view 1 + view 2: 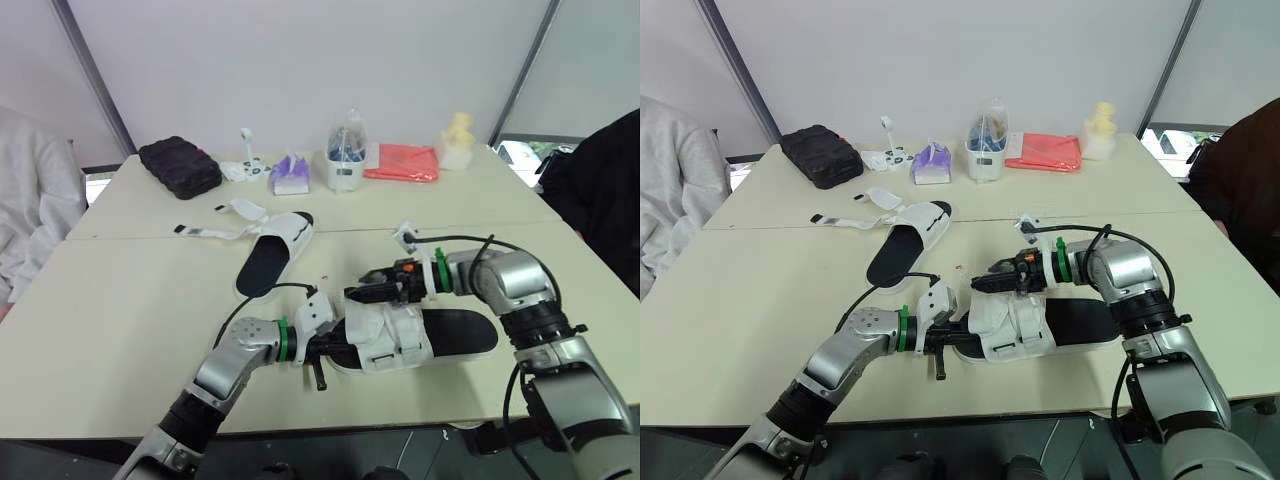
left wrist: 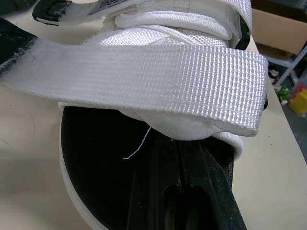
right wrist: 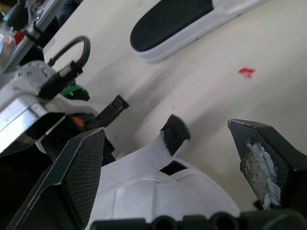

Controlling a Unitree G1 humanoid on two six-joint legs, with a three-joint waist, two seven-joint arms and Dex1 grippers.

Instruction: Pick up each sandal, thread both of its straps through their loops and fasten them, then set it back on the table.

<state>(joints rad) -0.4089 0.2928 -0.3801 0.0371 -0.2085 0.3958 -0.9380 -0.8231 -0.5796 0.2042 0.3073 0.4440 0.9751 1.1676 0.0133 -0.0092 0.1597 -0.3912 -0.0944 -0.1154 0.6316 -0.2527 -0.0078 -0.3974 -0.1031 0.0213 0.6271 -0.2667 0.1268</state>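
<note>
The white-strapped sandal with a black foam footbed [image 1: 450, 332] lies near the middle of the table [image 1: 120, 330]. The left hand [image 1: 322, 348] is at its left end; whether it grips I cannot tell. The right hand [image 1: 358, 293] gapes wide around the loose black-tipped strap end [image 3: 173, 134], holding nothing. The webbing looks light and floppy, best pinched near its stiffer tip.

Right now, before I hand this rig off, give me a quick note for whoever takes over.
Left pincer at the toe end of the near sandal, under its straps.
Right pincer open, straddling a black strap tip on that sandal.
It lies on the table, straps folded over the top, fastening unconfirmed.
The far sandal lies behind it, loose straps splayed, not started.
Left: finish the near one, then the far one.
</note>
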